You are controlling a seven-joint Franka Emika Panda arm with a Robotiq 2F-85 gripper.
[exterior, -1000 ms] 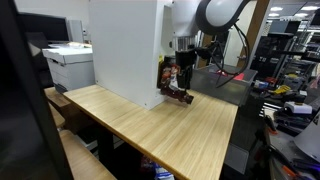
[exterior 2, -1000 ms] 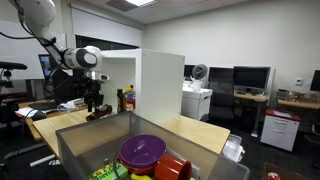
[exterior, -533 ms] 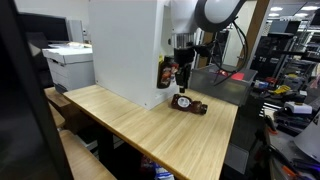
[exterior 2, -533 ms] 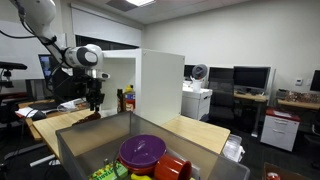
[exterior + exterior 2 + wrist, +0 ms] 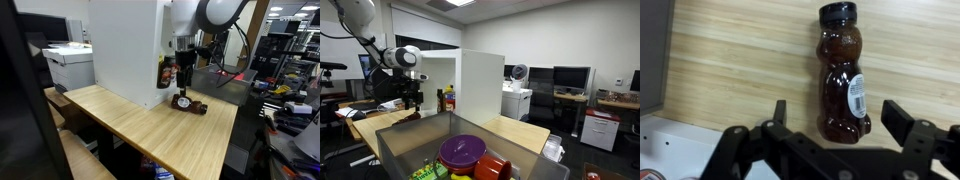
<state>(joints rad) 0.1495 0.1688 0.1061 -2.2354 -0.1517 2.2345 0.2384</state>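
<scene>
A brown bear-shaped bottle [image 5: 839, 75] with a black cap and a white label lies on its side on the wooden table [image 5: 730, 60]. It also shows in an exterior view [image 5: 187, 104], lying near the table's far edge. My gripper [image 5: 840, 115] is open and empty, raised above the bottle, with its fingers on either side of the bottle's lower end. In an exterior view the gripper [image 5: 184, 77] hangs a little above the bottle. In the other one the gripper [image 5: 414, 98] shows behind the bin's rim and the bottle is hard to make out.
A tall white box [image 5: 125, 45] stands on the table beside the gripper, with dark bottles inside it. A grey bin [image 5: 470, 150] holding a purple bowl and toys stands in the foreground. Desks, printers and monitors surround the table.
One second ago the bottle was in the gripper low over the table. It has been let go and now lies on the table; the gripper has opened and risen.
</scene>
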